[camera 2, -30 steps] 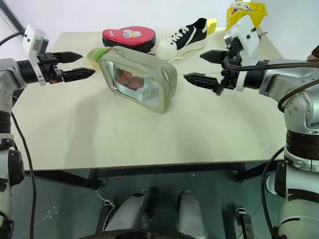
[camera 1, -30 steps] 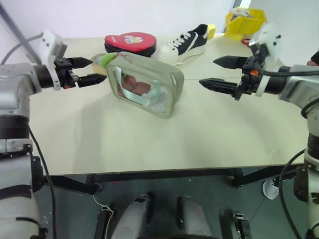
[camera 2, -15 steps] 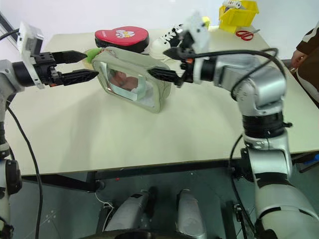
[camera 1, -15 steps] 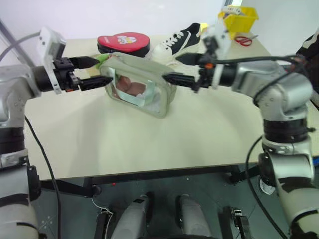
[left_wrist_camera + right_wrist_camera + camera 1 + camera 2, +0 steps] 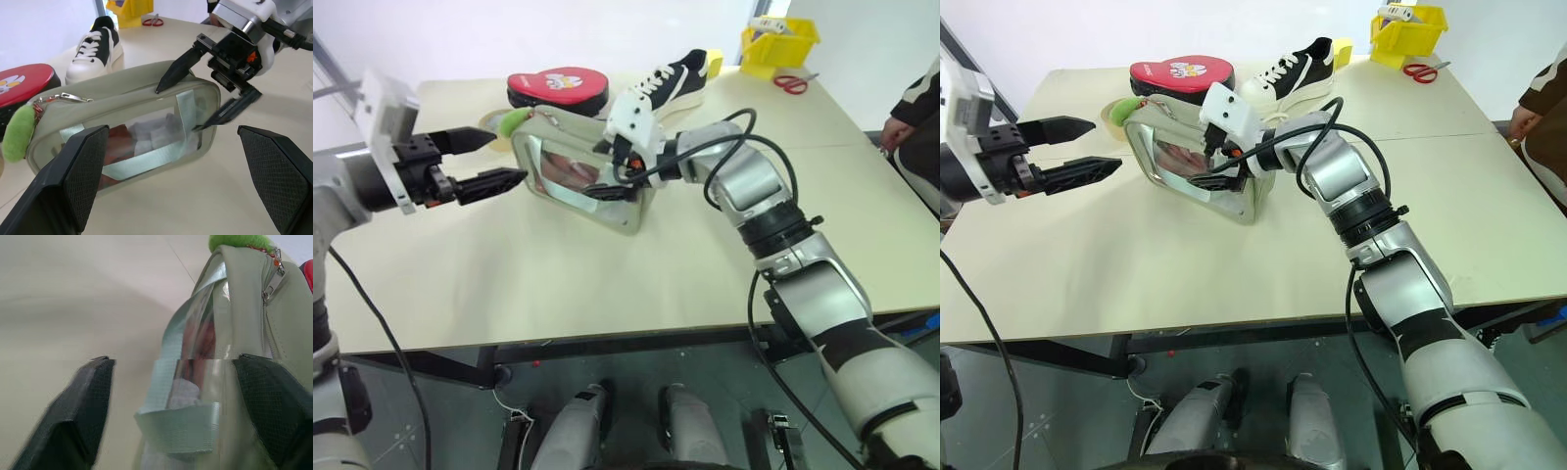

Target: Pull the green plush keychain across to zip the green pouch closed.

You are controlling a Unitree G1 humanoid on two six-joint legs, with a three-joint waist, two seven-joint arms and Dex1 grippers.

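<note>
The green pouch stands on edge on the table, its clear window facing me. The green plush keychain hangs at its top left end, at the end of the zipper. My left gripper is open and level, a little to the left of the pouch and just below the keychain, touching neither. My right gripper is open around the pouch's right end: one finger lies on the top by the zipper line, the other is in front of the window, clear of it. A gap remains beside the pouch in the right wrist view.
Behind the pouch lie a red oval case, a black-and-white shoe and a tape roll. A yellow bin and scissors sit at the far right. A person's sleeve shows at the right edge.
My right gripper has swung left from beside the pouch to straddle its right end, with the jaws still open. My left gripper has drawn back a little from the pouch's left end.
</note>
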